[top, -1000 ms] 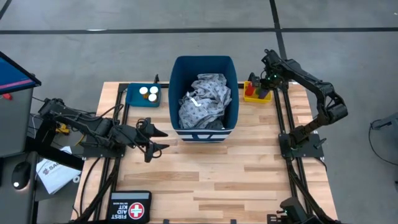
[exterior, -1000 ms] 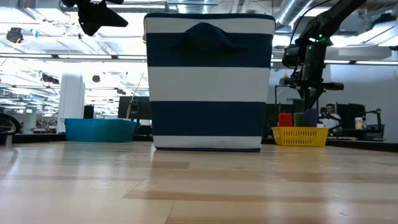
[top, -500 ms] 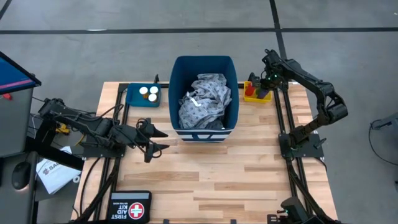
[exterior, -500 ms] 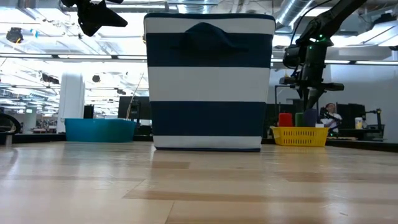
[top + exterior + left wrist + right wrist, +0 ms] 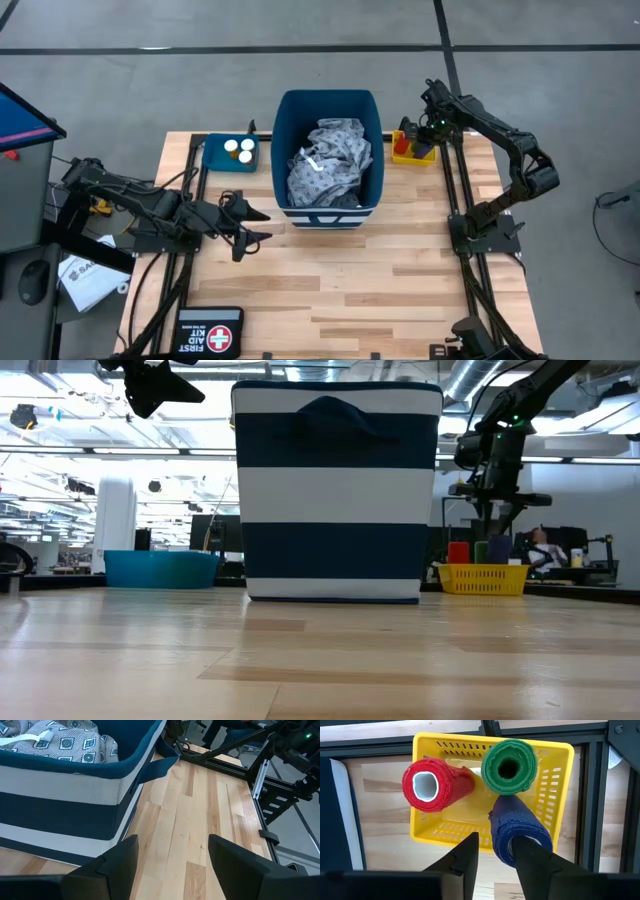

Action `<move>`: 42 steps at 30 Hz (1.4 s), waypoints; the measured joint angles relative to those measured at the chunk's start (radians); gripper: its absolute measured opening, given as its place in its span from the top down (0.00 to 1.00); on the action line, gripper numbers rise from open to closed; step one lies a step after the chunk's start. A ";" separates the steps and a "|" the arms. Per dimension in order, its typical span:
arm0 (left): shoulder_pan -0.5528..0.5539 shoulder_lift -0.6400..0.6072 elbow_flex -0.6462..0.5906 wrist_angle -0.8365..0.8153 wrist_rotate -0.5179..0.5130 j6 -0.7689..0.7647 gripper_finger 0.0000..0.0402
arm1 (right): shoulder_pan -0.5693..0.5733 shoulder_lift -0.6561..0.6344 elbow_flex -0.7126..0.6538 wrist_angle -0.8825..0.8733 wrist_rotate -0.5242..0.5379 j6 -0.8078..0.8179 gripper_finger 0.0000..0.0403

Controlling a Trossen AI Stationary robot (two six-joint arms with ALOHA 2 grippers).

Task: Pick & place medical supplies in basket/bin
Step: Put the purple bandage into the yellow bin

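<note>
Right tool [image 5: 492, 855] directly above yellow tray [image 5: 555, 785] — fingers slightly apart, holding nothing, blue roll [image 5: 520, 832] upright just beside one finger.

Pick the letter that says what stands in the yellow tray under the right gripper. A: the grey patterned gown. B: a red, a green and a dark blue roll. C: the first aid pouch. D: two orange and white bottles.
B: the right wrist view looks down on the yellow tray holding the red roll, the green roll and the dark blue roll.
</note>
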 joint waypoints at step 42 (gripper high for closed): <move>0.000 0.000 0.000 0.021 0.000 -0.005 0.42 | 0.002 0.000 -0.030 0.025 0.002 -0.031 0.70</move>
